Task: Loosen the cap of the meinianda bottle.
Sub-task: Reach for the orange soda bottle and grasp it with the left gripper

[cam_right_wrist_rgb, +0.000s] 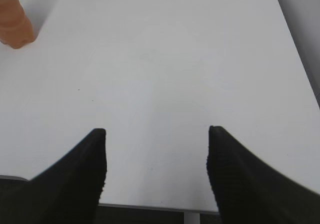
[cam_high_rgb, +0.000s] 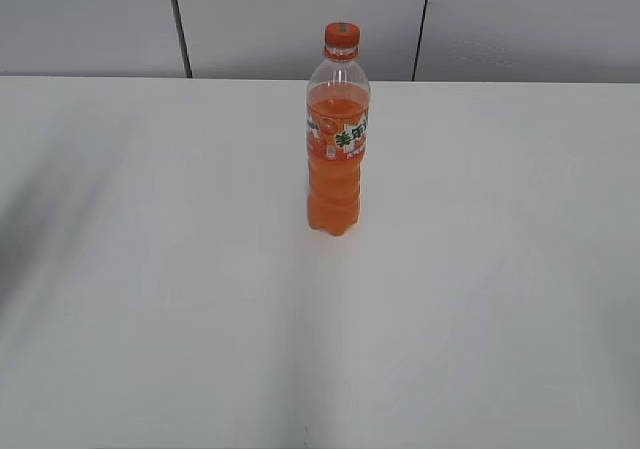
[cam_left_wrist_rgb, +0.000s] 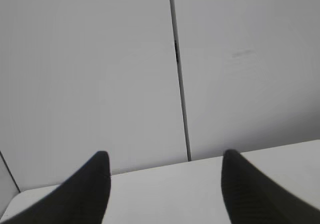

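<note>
The meinianda bottle (cam_high_rgb: 338, 144) stands upright near the middle back of the white table (cam_high_rgb: 150, 269), filled with orange drink, with its orange-white-green label facing me. The small orange cap (cam_high_rgb: 341, 36) sits on its top. Neither gripper shows in the exterior view. My left gripper (cam_left_wrist_rgb: 165, 156) is open and empty, facing the back wall over the table's far edge; the bottle is not in its view. My right gripper (cam_right_wrist_rgb: 156, 131) is open and empty above the table's near edge. The bottle's ribbed lower body (cam_right_wrist_rgb: 15, 24) shows at the top left of the right wrist view.
A grey panelled wall (cam_high_rgb: 300, 19) with dark seams runs behind the table. The table's right edge (cam_right_wrist_rgb: 295, 59) shows in the right wrist view. Soft arm shadows lie on the table at the left (cam_high_rgb: 60, 189).
</note>
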Robot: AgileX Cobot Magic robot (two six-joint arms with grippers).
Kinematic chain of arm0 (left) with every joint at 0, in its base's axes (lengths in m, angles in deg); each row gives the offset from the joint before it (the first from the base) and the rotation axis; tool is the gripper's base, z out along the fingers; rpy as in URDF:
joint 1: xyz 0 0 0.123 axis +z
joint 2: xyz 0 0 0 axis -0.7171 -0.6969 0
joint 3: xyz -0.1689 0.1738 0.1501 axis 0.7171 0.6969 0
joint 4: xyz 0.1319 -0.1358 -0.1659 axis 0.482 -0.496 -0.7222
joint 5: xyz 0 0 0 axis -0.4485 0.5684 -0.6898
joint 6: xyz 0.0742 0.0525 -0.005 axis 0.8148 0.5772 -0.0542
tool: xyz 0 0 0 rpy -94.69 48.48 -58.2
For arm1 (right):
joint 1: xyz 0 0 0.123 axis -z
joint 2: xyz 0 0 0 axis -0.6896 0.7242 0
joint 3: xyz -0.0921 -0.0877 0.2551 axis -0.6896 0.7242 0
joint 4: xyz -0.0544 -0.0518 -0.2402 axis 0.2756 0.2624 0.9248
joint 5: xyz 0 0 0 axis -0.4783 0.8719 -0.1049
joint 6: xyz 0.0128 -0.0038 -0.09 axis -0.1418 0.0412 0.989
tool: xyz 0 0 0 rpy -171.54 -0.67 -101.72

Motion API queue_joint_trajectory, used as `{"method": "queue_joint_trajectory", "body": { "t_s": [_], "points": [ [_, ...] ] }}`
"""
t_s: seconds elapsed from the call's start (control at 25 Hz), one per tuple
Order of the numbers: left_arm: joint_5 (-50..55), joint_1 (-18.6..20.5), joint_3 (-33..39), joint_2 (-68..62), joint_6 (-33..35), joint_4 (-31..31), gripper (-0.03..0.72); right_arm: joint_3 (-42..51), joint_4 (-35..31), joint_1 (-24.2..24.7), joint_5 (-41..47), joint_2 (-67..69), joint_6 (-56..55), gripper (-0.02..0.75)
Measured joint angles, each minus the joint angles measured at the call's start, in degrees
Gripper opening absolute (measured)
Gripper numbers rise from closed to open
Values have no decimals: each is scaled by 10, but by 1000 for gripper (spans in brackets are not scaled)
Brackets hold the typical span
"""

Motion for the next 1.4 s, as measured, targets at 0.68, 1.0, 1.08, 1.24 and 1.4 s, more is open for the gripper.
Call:
{"method": "queue_joint_trajectory", "body": {
  "t_s": [0.68, 1.0, 1.08, 1.24, 1.4],
  "points": [
    [-2, 0, 0, -83, 0, 0, 435, 0, 0, 0, 0, 0, 0, 476],
    [-5, 0, 0, -114, 0, 0, 435, 0, 0, 0, -1, 0, 0, 476],
    [-11, 0, 0, -121, 0, 1, 435, 0, 0, 0, -1, 0, 0, 476],
    [-36, 0, 0, -134, 0, 6, 435, 0, 0, 0, -1, 0, 0, 476],
    [-74, 0, 0, -159, -1, 33, 435, 0, 0, 0, -1, 0, 0, 476]
  ]
}}
